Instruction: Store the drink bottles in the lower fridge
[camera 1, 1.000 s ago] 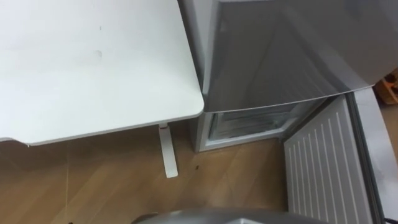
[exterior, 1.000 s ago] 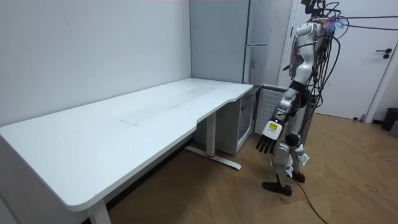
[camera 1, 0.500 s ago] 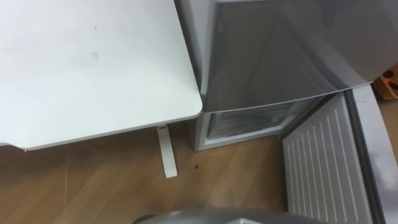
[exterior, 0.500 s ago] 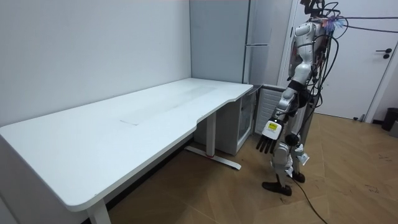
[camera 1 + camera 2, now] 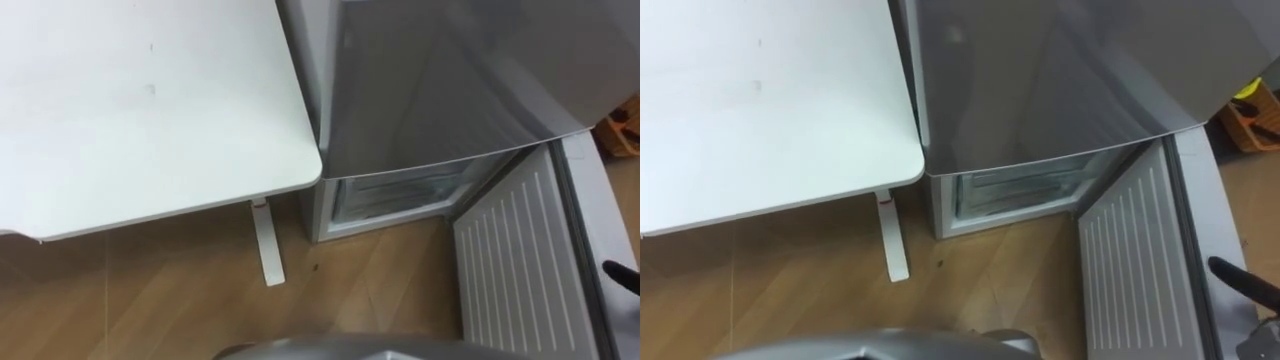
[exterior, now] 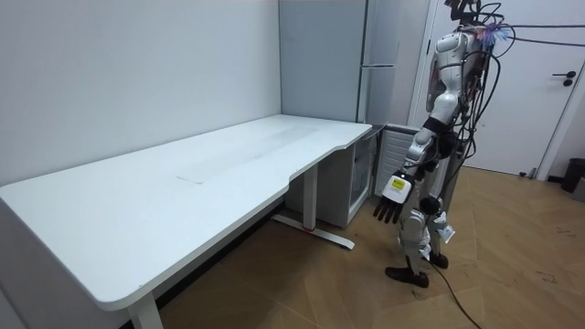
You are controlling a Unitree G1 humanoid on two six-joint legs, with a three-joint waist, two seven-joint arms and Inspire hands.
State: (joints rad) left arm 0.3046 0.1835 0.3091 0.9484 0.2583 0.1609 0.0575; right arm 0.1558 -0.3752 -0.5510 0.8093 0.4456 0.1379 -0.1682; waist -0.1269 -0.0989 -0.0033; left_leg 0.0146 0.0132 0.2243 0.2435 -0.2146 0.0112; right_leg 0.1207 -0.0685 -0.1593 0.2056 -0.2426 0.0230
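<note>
Left eye view looks down on the white tabletop (image 5: 150,120) at the left and the grey fridge (image 5: 450,80) at the right. Its lower door (image 5: 515,265) stands swung wide toward the robot, baring the lower compartment (image 5: 400,195) beneath the shut upper part. What is new since half a second ago sits at the right edge: the dark tip of the right hand (image 5: 622,274) has come in over the outer rim of the lower door, where before there was only the door. Whether that hand is spread or closed cannot be told, as most of it lies past the frame. The slight leftward slide of the whole picture is the camera's own; tabletop, fridge and door have not moved. In the room view the robot stands upright close beside the open door, at the tabletop's fridge end. Its left hand (image 6: 391,206) hangs low before its thighs, relaxed and wide, holding nothing, as high as before. Where the drinks are cannot be told — the compartment's inside is mostly hidden. The right hand's arrival suggests the door is next to be handled — probably pushed shut, if the drinks are already inside.
</note>
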